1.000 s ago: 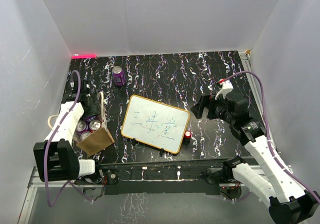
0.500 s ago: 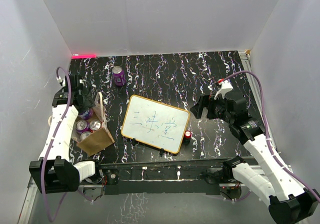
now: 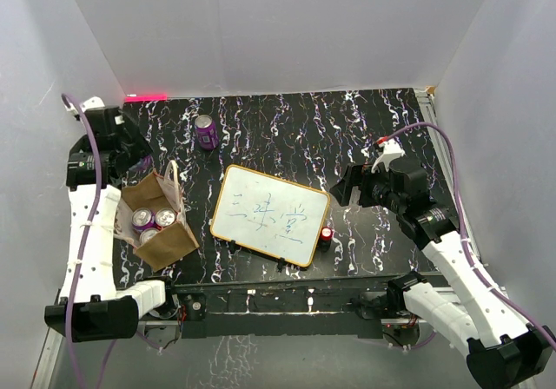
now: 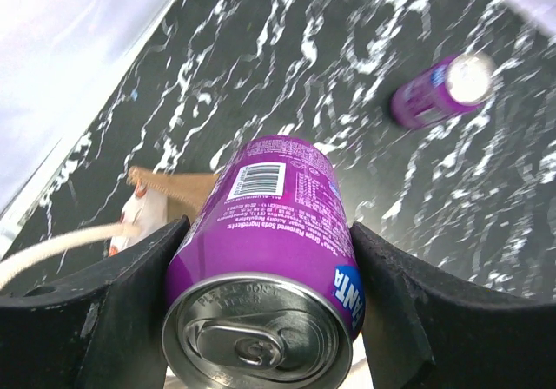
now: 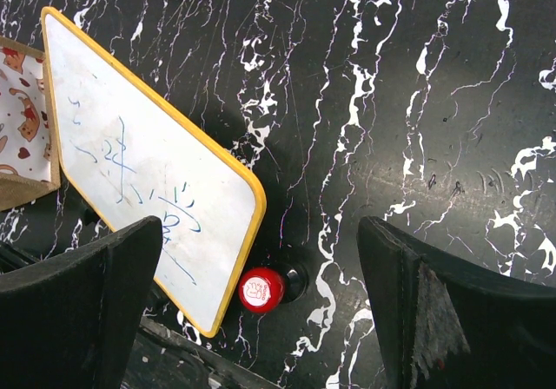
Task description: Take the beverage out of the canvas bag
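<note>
My left gripper point(image 4: 263, 306) is shut on a purple beverage can point(image 4: 274, 224), one finger on each side of it and its silver top facing the camera. In the top view the left gripper point(image 3: 133, 149) hangs raised just behind and left of the canvas bag point(image 3: 170, 247), a tan tote with pale handles. The can itself is mostly hidden there. More purple cans point(image 3: 142, 220) stand inside the open bag. The bag's corner point(image 4: 174, 184) and a handle show below the held can. My right gripper point(image 3: 346, 185) point(image 5: 265, 250) stands open over the table with nothing in it.
Another purple can point(image 3: 206, 131) point(image 4: 437, 91) stands on the black marbled table at the back. A white board with a yellow frame point(image 3: 269, 214) point(image 5: 139, 181) lies mid-table, a red-capped item point(image 3: 326, 234) point(image 5: 261, 289) at its right corner. White walls enclose the table.
The left arm has lifted out of the bag and swung up and back to the left with the can. The right arm has stayed put.
</note>
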`<state>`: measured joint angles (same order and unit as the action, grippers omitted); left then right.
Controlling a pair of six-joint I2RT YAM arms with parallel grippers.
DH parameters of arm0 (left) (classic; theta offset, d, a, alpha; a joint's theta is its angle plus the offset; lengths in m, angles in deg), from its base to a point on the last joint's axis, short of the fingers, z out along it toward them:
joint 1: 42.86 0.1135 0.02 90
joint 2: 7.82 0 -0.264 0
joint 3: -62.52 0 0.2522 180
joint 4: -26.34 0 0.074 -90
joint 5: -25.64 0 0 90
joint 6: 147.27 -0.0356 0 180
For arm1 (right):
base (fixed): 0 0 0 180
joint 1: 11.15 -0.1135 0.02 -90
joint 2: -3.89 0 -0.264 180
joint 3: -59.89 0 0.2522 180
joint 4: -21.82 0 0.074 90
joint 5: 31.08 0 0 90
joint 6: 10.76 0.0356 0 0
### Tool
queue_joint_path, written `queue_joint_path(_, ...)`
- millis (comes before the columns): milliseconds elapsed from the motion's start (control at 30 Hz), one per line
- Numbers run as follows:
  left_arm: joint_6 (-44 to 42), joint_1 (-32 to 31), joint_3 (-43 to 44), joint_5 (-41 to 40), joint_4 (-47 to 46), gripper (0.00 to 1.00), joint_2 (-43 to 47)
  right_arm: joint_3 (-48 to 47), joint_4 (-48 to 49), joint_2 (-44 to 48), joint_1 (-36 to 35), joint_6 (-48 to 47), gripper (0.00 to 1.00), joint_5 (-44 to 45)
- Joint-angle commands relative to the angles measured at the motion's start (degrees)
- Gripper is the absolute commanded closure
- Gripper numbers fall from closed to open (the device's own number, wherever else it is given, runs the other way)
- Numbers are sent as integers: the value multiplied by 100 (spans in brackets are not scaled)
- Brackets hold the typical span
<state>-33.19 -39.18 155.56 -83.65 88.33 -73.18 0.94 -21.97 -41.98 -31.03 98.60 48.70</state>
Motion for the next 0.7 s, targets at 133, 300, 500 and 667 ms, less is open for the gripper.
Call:
queue_joint_path(133, 281, 32, 930, 720, -1236, 100, 23, -130, 97, 47, -23, -86, 2, 90)
queue_joint_path(300, 296, 29, 1159, 1147, -1591, 100, -520, -137, 71, 61, -20, -83, 2, 136)
queue_joint_path(500, -105, 31, 1651, 1181, -1208, 100, -1628, -146, 51, 98, -30, -74, 2, 167)
queue_joint_path(667, -476, 31, 1694, 1207, -1298, 100, -2390, -139, 57, 80, -27, -74, 2, 163)
